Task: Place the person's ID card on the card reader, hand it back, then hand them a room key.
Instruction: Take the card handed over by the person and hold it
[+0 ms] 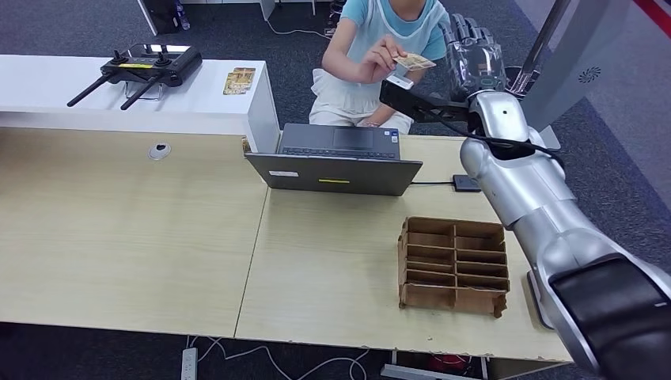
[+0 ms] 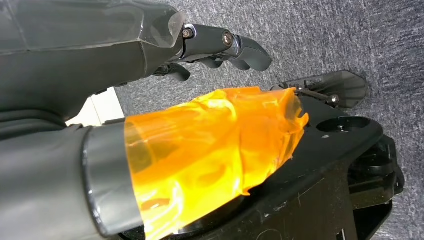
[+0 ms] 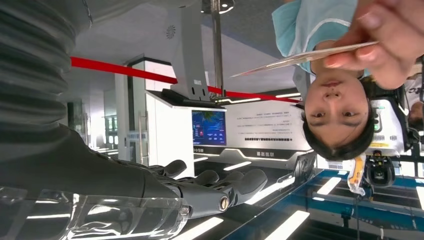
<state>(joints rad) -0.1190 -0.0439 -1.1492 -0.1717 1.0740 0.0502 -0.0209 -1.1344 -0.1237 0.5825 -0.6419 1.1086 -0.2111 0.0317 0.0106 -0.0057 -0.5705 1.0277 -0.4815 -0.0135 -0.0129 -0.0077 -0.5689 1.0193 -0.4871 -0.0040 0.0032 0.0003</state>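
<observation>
Right hand [image 1: 473, 57]: raised beyond the far edge of the desk [image 1: 126, 237], fingers [image 3: 220, 187] extended and apart, palm empty; it grips nothing and touches nothing. ID card [image 1: 415, 61]: pinched in the person's hand [image 1: 378, 59], just beside the right hand but apart from it; in the right wrist view the card [image 3: 305, 56] appears edge-on between the person's fingertips, well clear of the robot's fingers. Left hand [image 2: 150, 65]: hangs low over grey carpet, dark fingers [image 2: 235, 45] slightly curled, nothing held; an orange film covers part of the robot's base beside it. On the desk: an open laptop [image 1: 336, 162], a small dark card reader [image 1: 467, 183] behind it at its right, and a cardboard divider tray [image 1: 453, 265] near the front edge.
</observation>
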